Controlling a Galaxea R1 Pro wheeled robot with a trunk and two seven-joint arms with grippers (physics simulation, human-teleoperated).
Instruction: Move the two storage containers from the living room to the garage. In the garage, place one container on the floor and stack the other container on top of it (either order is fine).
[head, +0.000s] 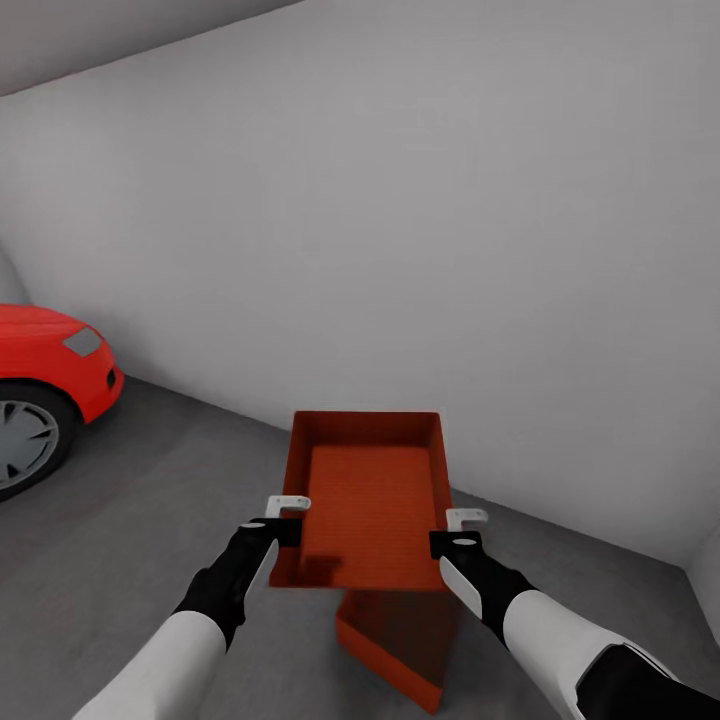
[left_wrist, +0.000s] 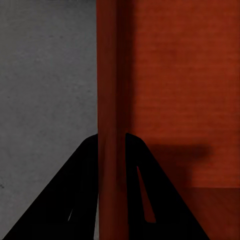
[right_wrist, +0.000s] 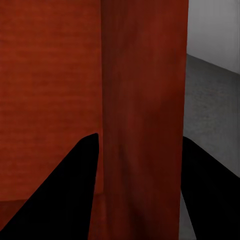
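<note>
- You are already in the garage: the dark grey speckled concrete floor (head: 150, 520) and the plain white wall (head: 450, 250) are ahead of you.
- One red-orange open-topped rectangular plastic bin (head: 395, 640) looks to be resting on the floor below your arms, so I judge the first placement done.
- The second matching red-orange plastic bin (head: 368, 500) is held in the air, above the lower one and a little farther out.
- Your left claw (head: 287, 517) is clamped on its left wall; the left wrist view shows a finger on each side of that wall (left_wrist: 110, 100).
- Your right claw (head: 458, 530) is clamped the same way on the right wall (right_wrist: 142, 100).
- What seems left: bring the held bin over the lower one, set it down and release.
- The held bin looks turned relative to the lower one, so square the edges first.
- Room: the wall stands close behind the far rim; a red car (head: 50, 380) sits well off to the left; open floor lies between.
</note>
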